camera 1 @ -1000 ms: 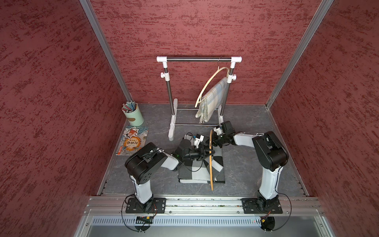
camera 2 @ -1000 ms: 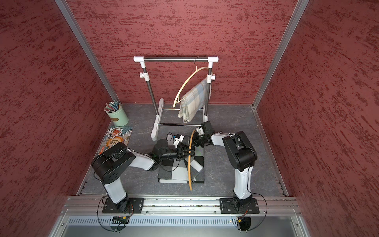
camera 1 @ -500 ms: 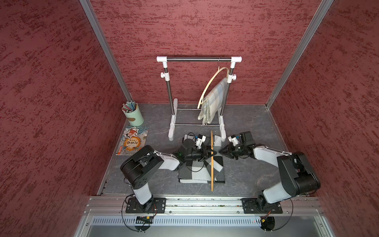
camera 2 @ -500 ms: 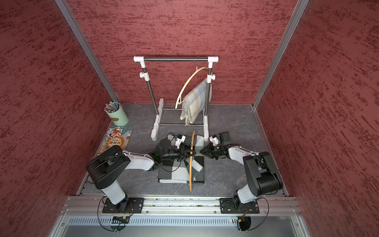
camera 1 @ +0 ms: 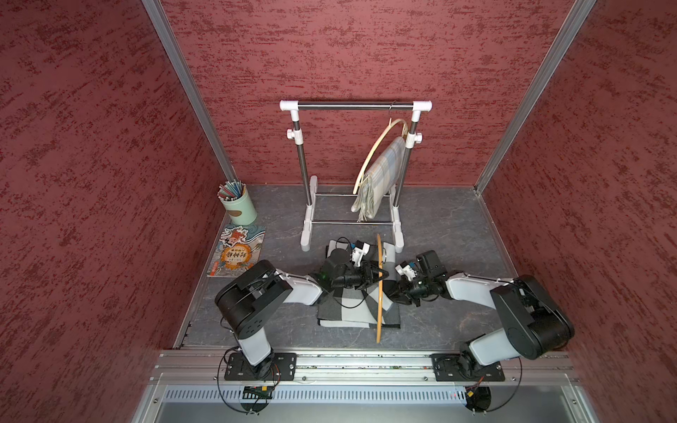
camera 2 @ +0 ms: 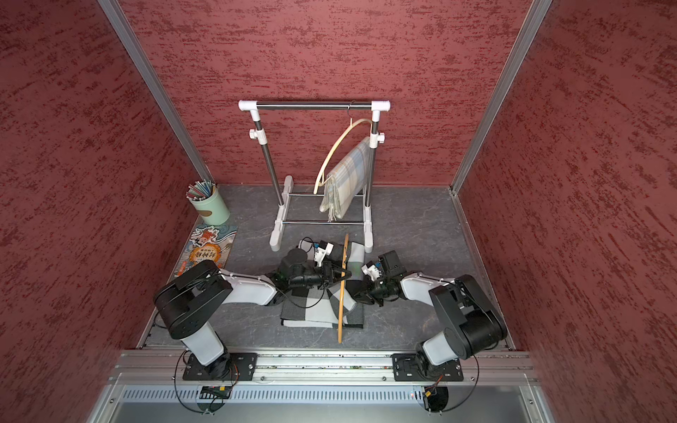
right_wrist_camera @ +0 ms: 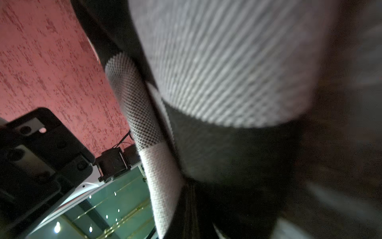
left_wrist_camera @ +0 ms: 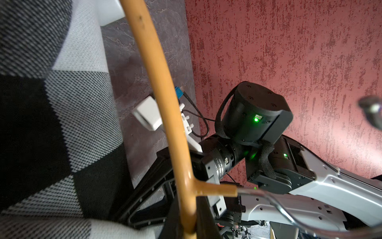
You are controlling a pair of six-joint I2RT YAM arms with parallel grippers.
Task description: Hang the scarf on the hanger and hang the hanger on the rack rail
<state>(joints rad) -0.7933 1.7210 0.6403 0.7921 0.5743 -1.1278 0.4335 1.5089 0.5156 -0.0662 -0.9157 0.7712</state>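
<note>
In both top views the checked scarf (camera 1: pixel 340 311) lies folded by the middle of the counter's (camera 1: pixel 450 234) front edge. The left gripper (camera 1: pixel 377 274), clamped at the neck of the wooden hanger (camera 1: pixel 380 315), stands it on edge over the cloth, and the right gripper (camera 1: pixel 392 293) is closed at the scarf's right edge. This looks like the threading step: next, that edge must lift and cross the bar. The book's (camera 1: pixel 238 252) cover characters are too small to read. The left wrist view shows the hanger crossing the cloth, and unreadable print on the right arm. In the right wrist view the fabric bunches into a pinch, so it seems gripped.
</note>
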